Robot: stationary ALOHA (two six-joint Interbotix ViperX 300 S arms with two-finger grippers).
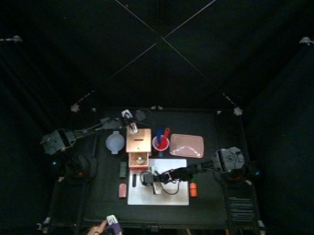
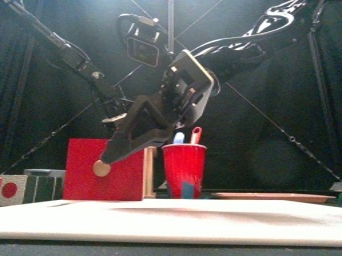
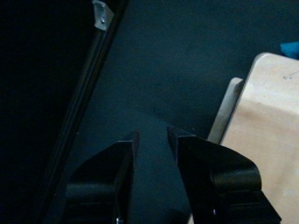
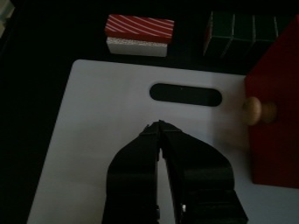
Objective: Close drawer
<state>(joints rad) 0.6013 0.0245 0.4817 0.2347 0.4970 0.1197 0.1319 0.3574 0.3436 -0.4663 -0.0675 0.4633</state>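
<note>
The right gripper [image 4: 167,131] is observed above a white board [image 4: 111,131] with its two jaws pressed together at the tips; nothing is held between them. Just beyond the fingertips lies the board's oblong handle slot [image 4: 187,94]. To one side of the gripper stands the red front of the drawer [image 4: 278,105], carrying a round pale wooden knob [image 4: 257,108]; the knob is near the jaws but not touching them. Past the board's far edge sit a red and white striped block [image 4: 140,29] and a dark green ridged block [image 4: 243,24], side by side. In the front view the right gripper [image 2: 140,135] hangs low in front of the red drawer face [image 2: 110,170], close to the knob [image 2: 102,169], with a red cup [image 2: 183,170] holding coloured items just beside the drawer on the other side. The top view shows the tan wooden box [image 1: 140,147] near the table's middle, with the right arm reaching across the white board [image 1: 162,184] toward it; the drawer is pulled out from the box. The left gripper [image 3: 152,140] has its jaws slightly parted with a narrow gap and holds nothing; it hovers over bare black table [image 3: 152,70], with a pale wooden panel [image 3: 263,114] off to its side, clear of the jaws.
</note>
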